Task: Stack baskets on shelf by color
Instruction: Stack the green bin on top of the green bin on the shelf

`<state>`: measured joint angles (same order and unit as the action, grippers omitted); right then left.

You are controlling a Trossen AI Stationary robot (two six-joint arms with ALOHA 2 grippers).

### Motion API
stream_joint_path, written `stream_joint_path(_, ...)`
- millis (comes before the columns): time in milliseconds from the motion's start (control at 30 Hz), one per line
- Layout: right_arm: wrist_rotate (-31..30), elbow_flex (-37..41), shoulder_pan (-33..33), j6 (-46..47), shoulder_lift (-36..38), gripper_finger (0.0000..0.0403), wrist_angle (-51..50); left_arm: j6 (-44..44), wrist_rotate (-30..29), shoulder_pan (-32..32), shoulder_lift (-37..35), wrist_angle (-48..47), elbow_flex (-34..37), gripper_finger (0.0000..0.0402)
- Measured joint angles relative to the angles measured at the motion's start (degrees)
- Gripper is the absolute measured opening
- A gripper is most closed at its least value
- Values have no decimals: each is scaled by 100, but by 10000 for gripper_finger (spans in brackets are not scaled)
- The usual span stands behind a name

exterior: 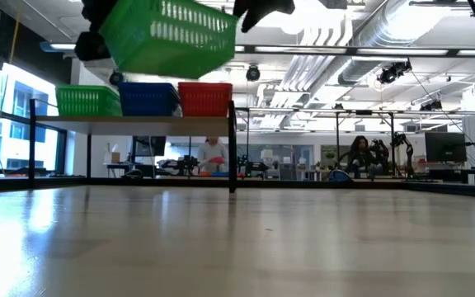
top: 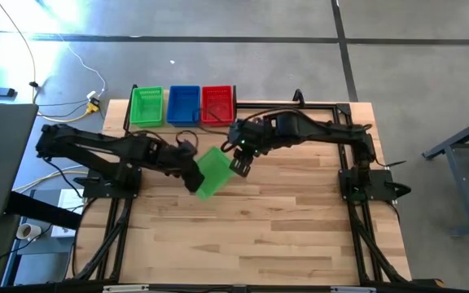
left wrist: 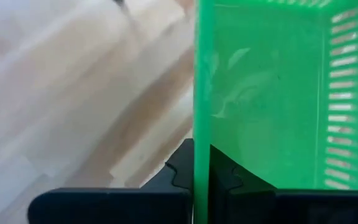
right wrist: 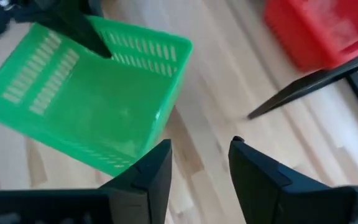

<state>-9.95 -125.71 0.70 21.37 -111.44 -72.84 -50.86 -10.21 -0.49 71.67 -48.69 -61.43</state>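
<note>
A green basket (top: 212, 172) hangs tilted in the air over the middle of the table, with my left gripper (left wrist: 202, 183) shut on it; the low view shows this basket (exterior: 167, 37) high above the tabletop. My right gripper (right wrist: 201, 158) stands open just to the basket's right, higher up, with nothing between its fingers. On the shelf (exterior: 138, 120) at the table's far edge rest on their bottoms a green basket (top: 146, 106), a blue one (top: 183, 104) and a red one (top: 217, 103), side by side. My left gripper pinches the green basket's wall on the side toward the table's left (left wrist: 202, 124), one finger inside the basket and one outside. The fingers come slanting down from the table's left. The basket is lifted clear of the table and tilted.
The shelf's black frame post (exterior: 232, 148) stands at its right end. Bare plank tabletop (top: 267, 228) stretches toward the near edge. People and workbenches show in the room beyond the table (exterior: 361, 157).
</note>
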Motion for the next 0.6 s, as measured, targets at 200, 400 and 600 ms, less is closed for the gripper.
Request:
stream_joint_path(200,-342,-392,-159,63,0,145,-111,-154,-765,41,-774,-283,-2,0)
stream_joint_path(400,-698,-440,-313,126,-2,145,-393,-167,-1426,224,-1528,-617,0,0)
stream_joint_path(600,-1289,-438,-356,391,-4,145,-927,-82,-2113,540,-2159,-879,-2,0)
